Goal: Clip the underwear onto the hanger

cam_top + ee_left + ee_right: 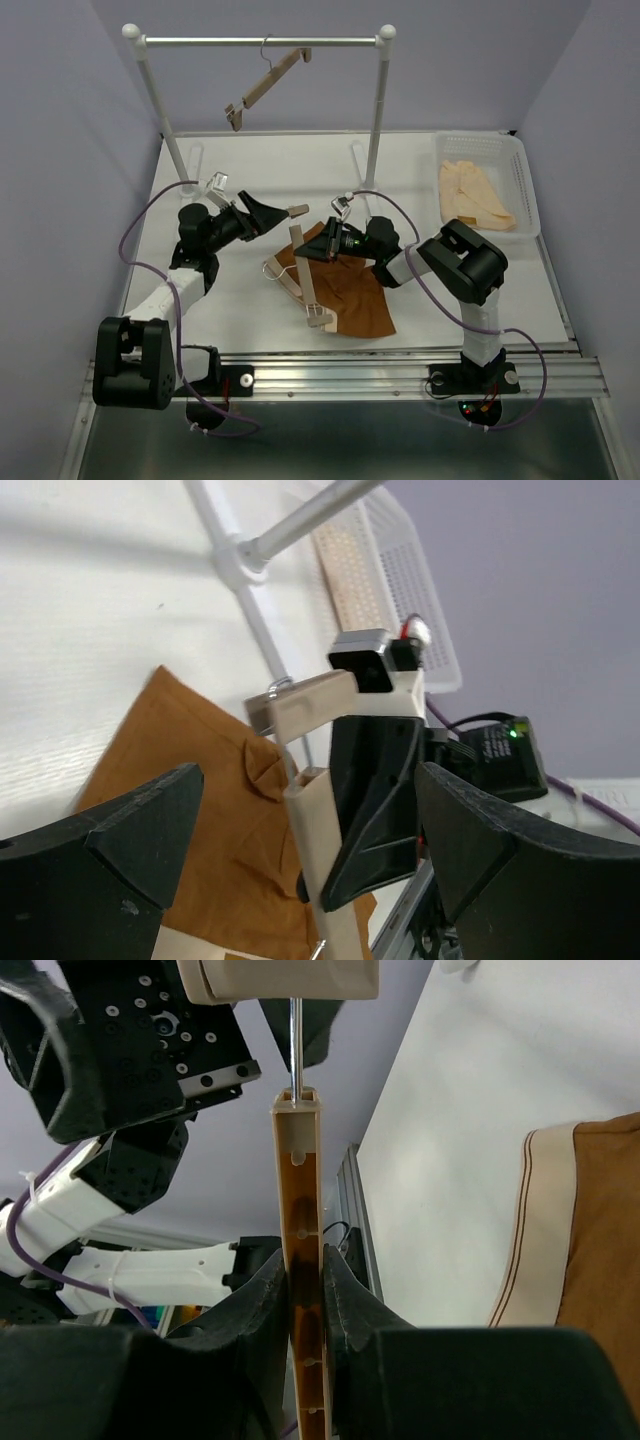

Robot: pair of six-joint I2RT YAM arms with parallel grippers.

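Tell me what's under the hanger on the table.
The rust-brown underwear lies spread under the hanger, whose far end the right gripper pinches. The strip of cloth directly beneath the hanger, and the table below the cloth, are covered.

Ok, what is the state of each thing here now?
underwear: lying rumpled on the table
hanger: gripped at its bar, over the underwear
left gripper: open, holding nothing
right gripper: shut on the hanger
second hanger: hanging tilted from the rail
peach cloth: lying in the basket
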